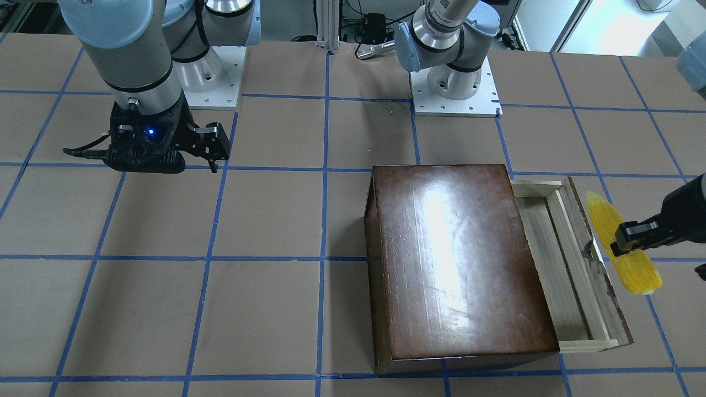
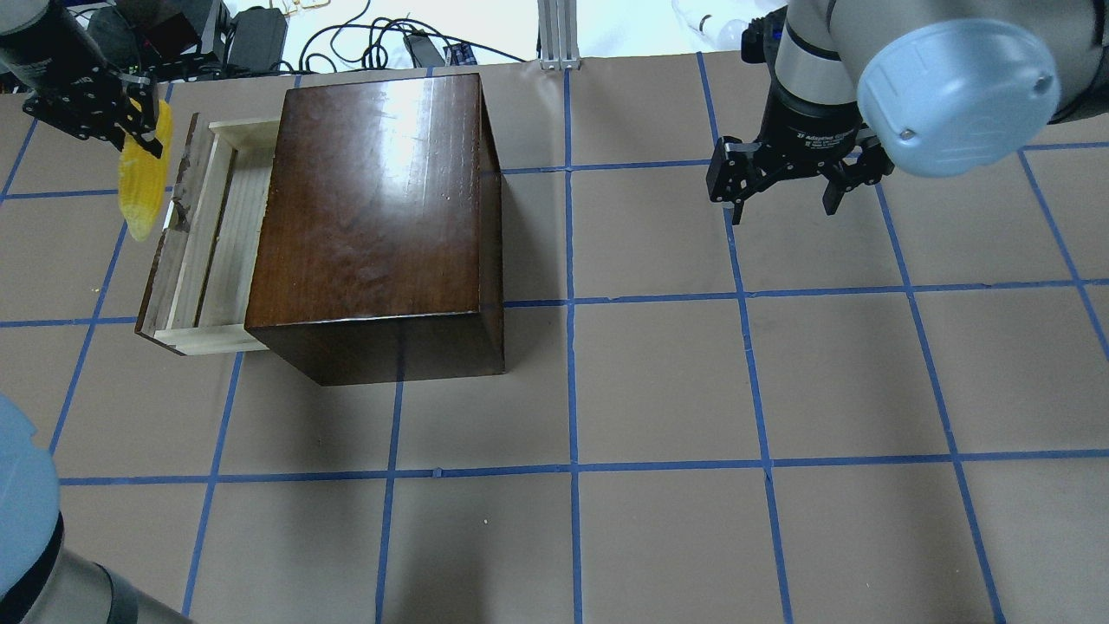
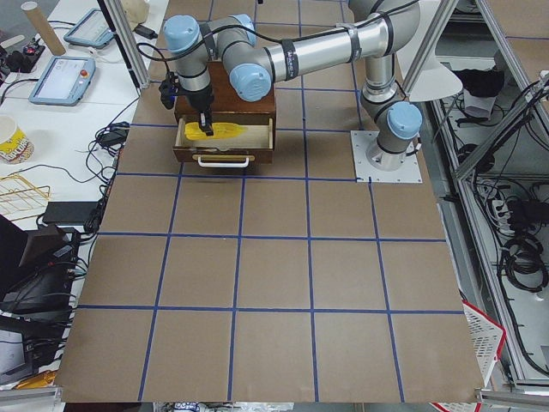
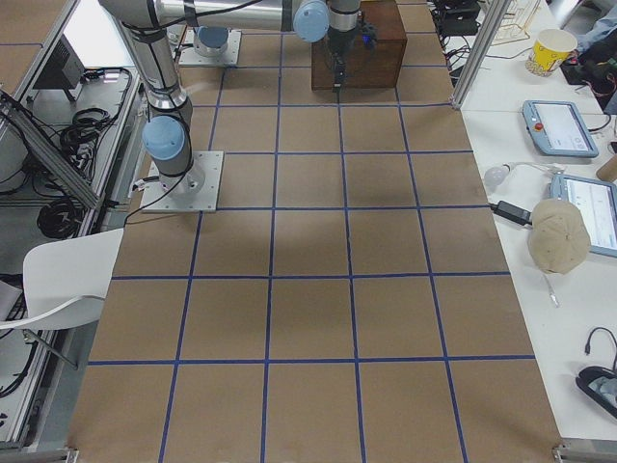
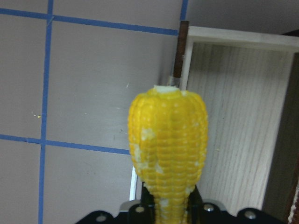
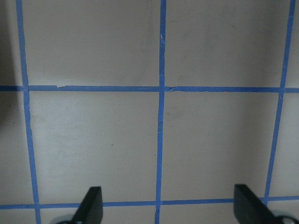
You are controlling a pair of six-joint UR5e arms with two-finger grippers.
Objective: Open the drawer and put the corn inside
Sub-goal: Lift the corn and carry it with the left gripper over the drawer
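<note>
The drawer [image 2: 208, 247] is pulled out of the dark-brown box [image 2: 377, 217]; its pale wooden tray [image 1: 557, 264] shows empty. My left gripper [image 2: 130, 113] is shut on the yellow corn [image 2: 145, 178] and holds it in the air just outside the drawer's worn front panel [image 1: 604, 264]. In the left wrist view the corn [image 5: 168, 149] hangs over the panel's edge, with the tray [image 5: 238, 126] to its right. The corn also shows in the front view [image 1: 620, 242]. My right gripper [image 2: 784, 186] is open and empty above the table, far from the box; its fingertips [image 6: 91, 203] show in the right wrist view.
The table [image 2: 658, 390] is brown paper with blue tape grid lines. The arm bases [image 1: 455, 91] are bolted at the robot's side. Cables and power bricks [image 2: 260, 39] lie beyond the table edge behind the box.
</note>
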